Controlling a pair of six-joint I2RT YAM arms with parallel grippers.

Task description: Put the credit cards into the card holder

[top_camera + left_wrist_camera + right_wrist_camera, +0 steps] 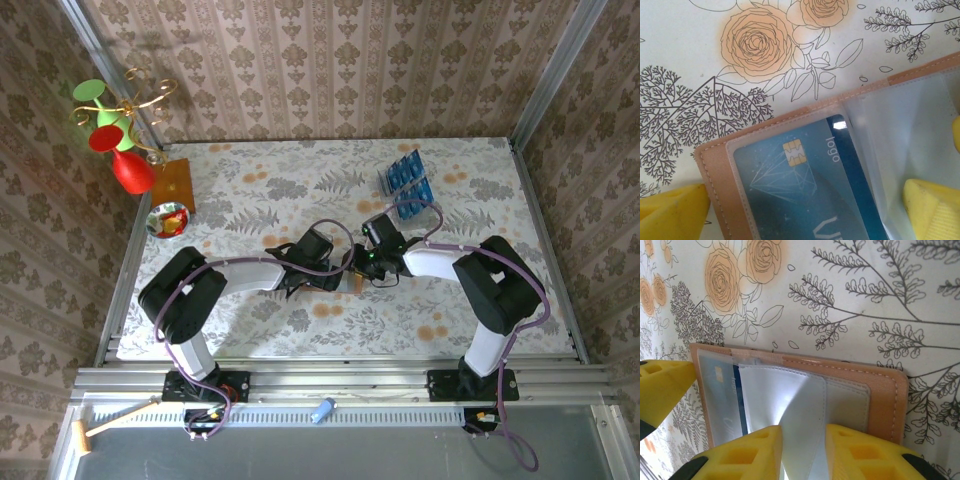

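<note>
Right gripper hangs part open over a sleeve of the wallet, left gripper gapes wide over it; one card looks seated, so next, I'd say, fetch another from the rack beyond the wallet.

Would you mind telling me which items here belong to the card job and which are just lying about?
Job: card holder, credit card sleeved inside it, remaining credit cards, clear rack holding them.
Lying about: wooden board, patterned bowl, red cone, blue cylinder.
</note>
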